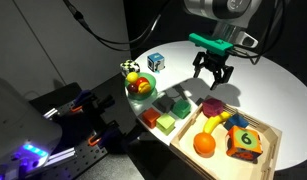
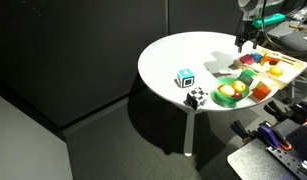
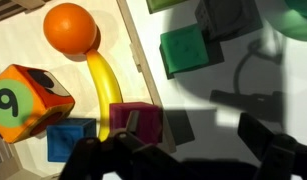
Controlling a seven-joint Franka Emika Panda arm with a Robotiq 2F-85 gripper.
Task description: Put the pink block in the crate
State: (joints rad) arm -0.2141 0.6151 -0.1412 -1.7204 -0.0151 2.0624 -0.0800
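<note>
The pink block [image 3: 133,122] lies inside the crate [image 3: 136,50], against its wall, next to a blue block [image 3: 68,140]. In an exterior view the pink block [image 1: 215,108] sits at the crate's [image 1: 276,140] far corner. My gripper [image 1: 213,78] hangs open and empty just above that corner. In the wrist view its dark fingers [image 3: 193,158] spread across the bottom, one over the block's edge and the other over the bare table. The gripper also shows in an exterior view [image 2: 248,42].
The crate also holds an orange ball [image 3: 71,27], a banana [image 3: 108,85] and a numbered cube [image 3: 28,100]. Outside it stand a green cube [image 3: 188,48], a grey cube [image 3: 228,15] and a green bowl [image 1: 140,85] of fruit.
</note>
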